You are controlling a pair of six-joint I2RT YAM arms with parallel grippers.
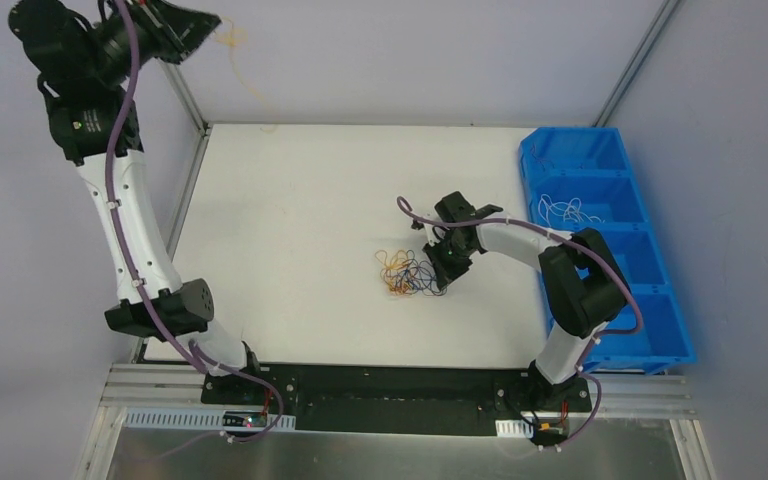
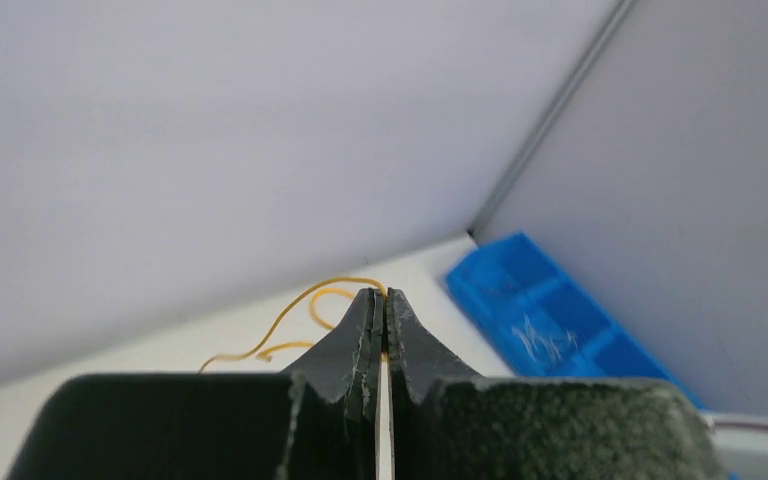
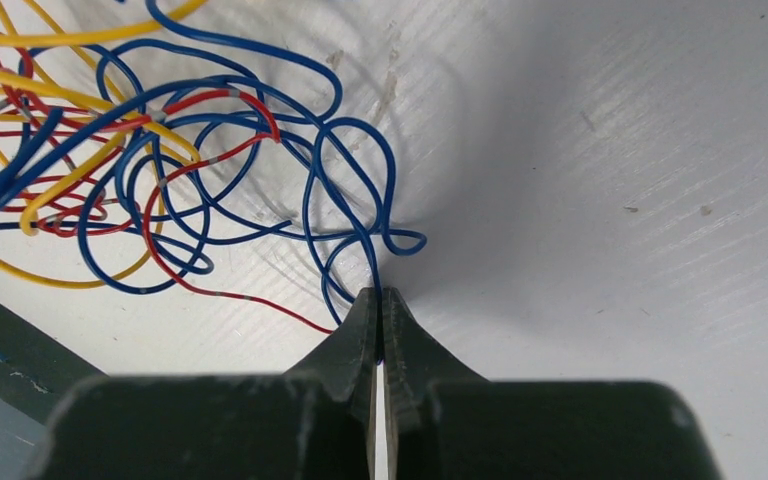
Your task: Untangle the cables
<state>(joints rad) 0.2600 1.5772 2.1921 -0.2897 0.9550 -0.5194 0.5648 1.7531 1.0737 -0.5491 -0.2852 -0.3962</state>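
A tangled clump of thin cables [image 1: 410, 271], blue, red and yellow-orange, lies near the middle of the white table [image 1: 290, 220]. My right gripper [image 1: 444, 268] rests at the clump's right edge and is shut on a blue cable [image 3: 360, 190], whose loop runs into the closed tips [image 3: 381, 296]. My left gripper [image 1: 215, 22] is raised high at the far left and is shut on a single yellow-orange cable [image 2: 290, 312], which dangles from its tips [image 2: 381, 294] down toward the table's far edge [image 1: 250, 90].
A blue bin [image 1: 600, 240] with several compartments stands along the table's right edge; one compartment holds white cables [image 1: 568, 211]. The bin also shows in the left wrist view [image 2: 550, 320]. Grey walls enclose the back and sides.
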